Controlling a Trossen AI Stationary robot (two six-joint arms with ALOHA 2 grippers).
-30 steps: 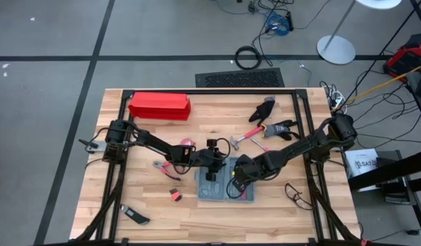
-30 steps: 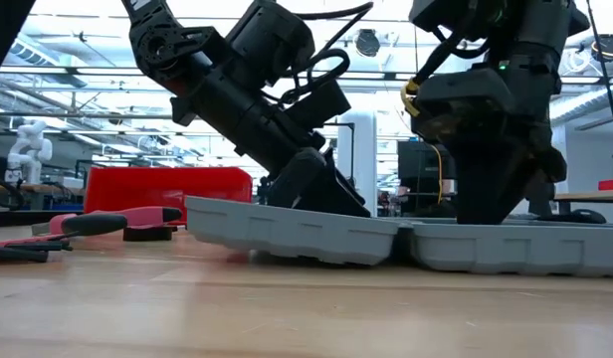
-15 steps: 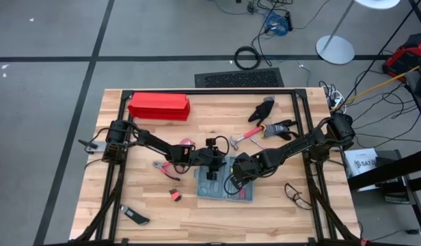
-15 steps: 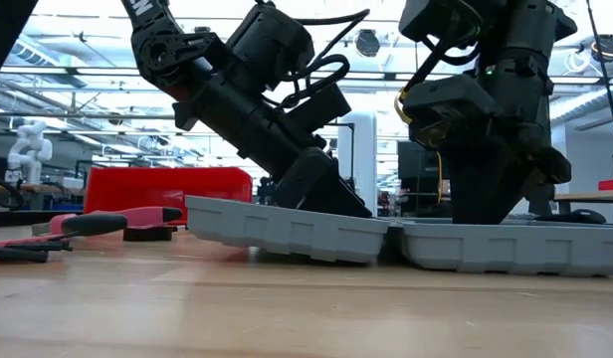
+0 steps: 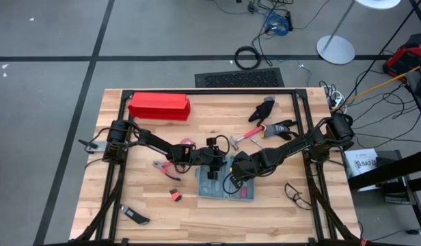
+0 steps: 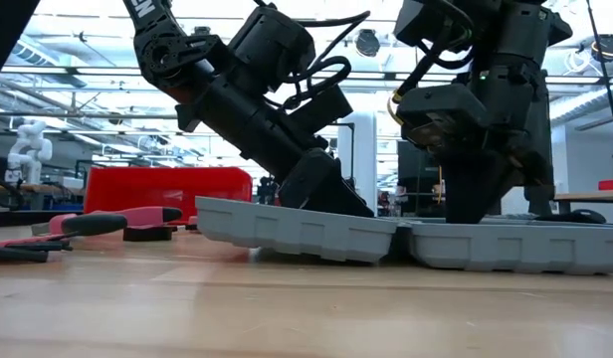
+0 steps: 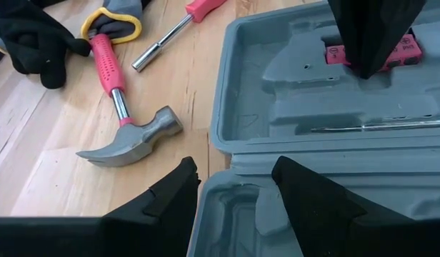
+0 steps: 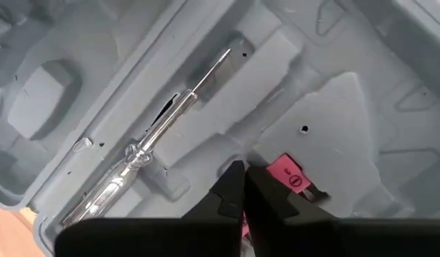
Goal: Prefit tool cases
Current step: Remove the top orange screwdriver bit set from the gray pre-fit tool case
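The blue-grey tool case (image 5: 221,188) lies open on the table's near middle. In the low view one half (image 6: 297,232) is tilted with its outer edge raised, and the other half (image 6: 506,247) lies flat. My left gripper (image 7: 234,168) is open. One finger stands outside the tilted half's rim (image 7: 209,193) and one inside; whether they touch it I cannot tell. My right gripper (image 8: 241,171) is shut, pointing down into the flat half at a pink tool (image 8: 290,176). A clear-handled screwdriver (image 8: 156,135) lies in its recess. My right gripper comes from above with its fingers shut together. Their tips (image 8: 234,182) stand at one end of the pink tool (image 7: 404,50), which lies in a recess of the flat half. The fingers hide the exact place of contact.
A hammer (image 7: 127,135) and a pink-handled driver (image 7: 181,25) lie just beyond the case, with black gloves (image 5: 273,119) farther off. A red box (image 5: 159,106) stands at the far left. Pliers (image 5: 164,167), a small red piece (image 5: 175,195) and a knife (image 5: 134,216) lie left of the case.
My right gripper has shut its fingers over the flat half of the case.
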